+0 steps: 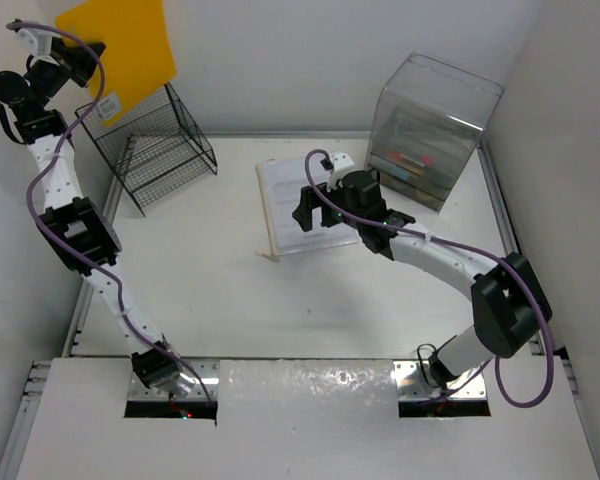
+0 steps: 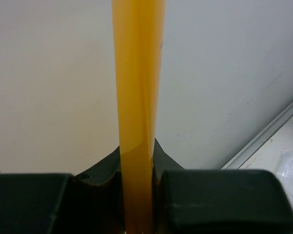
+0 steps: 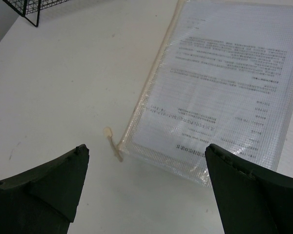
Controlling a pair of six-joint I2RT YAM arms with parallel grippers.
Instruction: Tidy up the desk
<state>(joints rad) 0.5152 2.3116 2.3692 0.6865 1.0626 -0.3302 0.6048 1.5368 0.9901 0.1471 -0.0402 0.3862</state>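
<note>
yellow folder [image 1: 120, 50]: top cut off by frame edge | document pouch [image 1: 280, 200]: right part hidden behind right end effector [image 1: 316, 218], print illegible | drawer box [image 1: 432, 130]: contents indistinct | wire rack [image 3: 24, 7]: only corner in right wrist view

Desk [image 1: 230, 290] matt white; yellow folder [image 2: 136, 97] glossy translucent plastic; rack [image 1: 155, 150] black metal wire.

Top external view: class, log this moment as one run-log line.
left tool: shut on yellow folder | right tool: open, above document pouch | pouch flat on desk
</note>
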